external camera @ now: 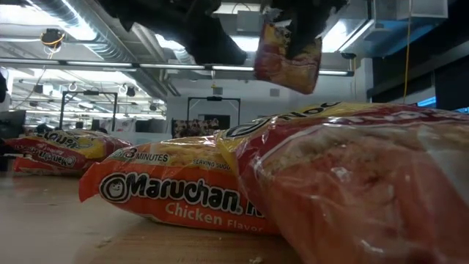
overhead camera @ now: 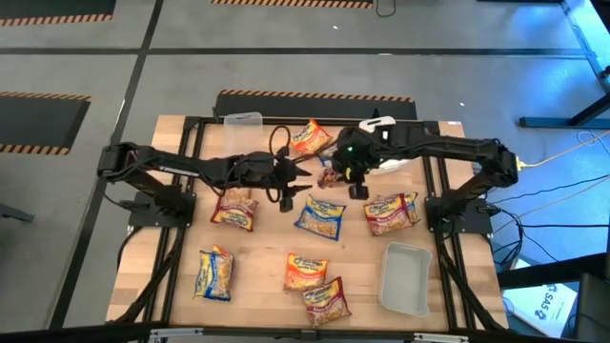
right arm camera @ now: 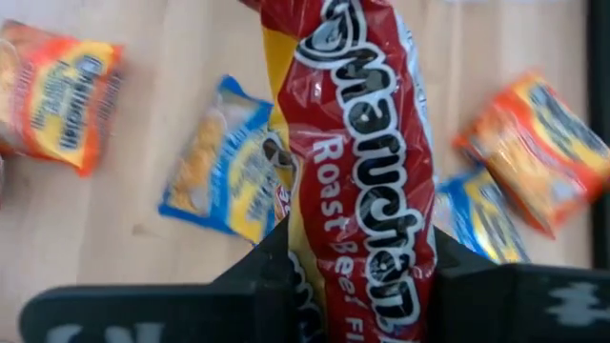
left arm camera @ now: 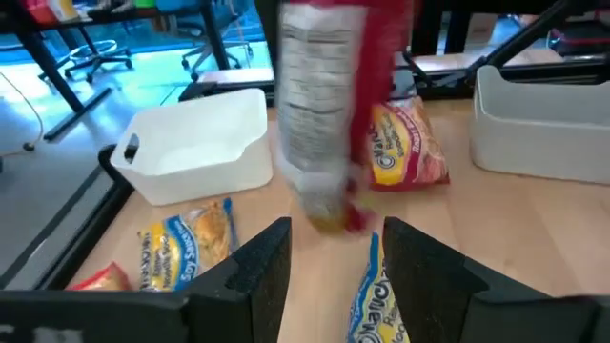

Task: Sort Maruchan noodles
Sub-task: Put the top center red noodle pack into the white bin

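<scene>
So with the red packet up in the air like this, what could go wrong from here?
The right pincer holds the red packet by one end, so it hangs long and could slip or swing. The left pincer, open, sits close beside it over the table's middle; the two arms could bump. A blue packet lies just below, so a drop would land on it and muddle the sort.

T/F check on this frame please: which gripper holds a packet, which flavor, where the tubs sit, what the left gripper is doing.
1. The right gripper is shut on a red Roast Beef packet. True.
2. That packet lies flat on the table. False: the low view shows it hanging in the air.
3. The left gripper holds a blue packet. False: it is open and empty.
4. A clear tub sits near the right arm's base. True.
</scene>
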### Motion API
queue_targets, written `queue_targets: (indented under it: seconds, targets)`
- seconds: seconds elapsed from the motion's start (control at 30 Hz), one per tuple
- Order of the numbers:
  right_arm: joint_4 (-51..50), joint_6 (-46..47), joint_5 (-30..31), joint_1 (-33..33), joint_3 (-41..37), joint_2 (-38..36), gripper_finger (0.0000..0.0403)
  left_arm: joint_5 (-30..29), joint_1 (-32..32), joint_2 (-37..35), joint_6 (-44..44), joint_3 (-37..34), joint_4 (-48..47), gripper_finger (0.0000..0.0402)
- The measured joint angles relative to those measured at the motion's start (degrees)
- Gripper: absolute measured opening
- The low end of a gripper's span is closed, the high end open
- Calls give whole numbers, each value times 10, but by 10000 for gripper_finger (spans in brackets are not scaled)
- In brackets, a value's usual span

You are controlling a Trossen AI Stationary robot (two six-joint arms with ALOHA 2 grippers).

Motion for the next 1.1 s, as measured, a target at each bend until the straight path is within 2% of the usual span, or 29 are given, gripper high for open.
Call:
queue_targets:
  seconds: [0.17, 0.47, 0.57, 0.8, 0.93, 1.1]
  targets:
    - [-44, -9, 18, -64, 0, -20, 90, 0, 0, -19, -12, -2, -71, 161]
    - [-63, -120, 99, -240, -8, -24, 93, 3, 0, -19, -58, -40, -71, 162]
    - [-63, -151, 108, -292, -29, -22, 93, 3, 0, -19, -67, -50, -71, 162]
    - [54, -205, 42, -367, -114, -22, 94, 3, 0, -19, -73, -59, -52, 162]
    - [119, -241, 34, -386, -156, -5, 94, 3, -1, -19, -74, -59, -41, 162]
    - [115, -258, 37, -406, -165, 27, 94, 3, -6, -19, -77, -60, -34, 162]
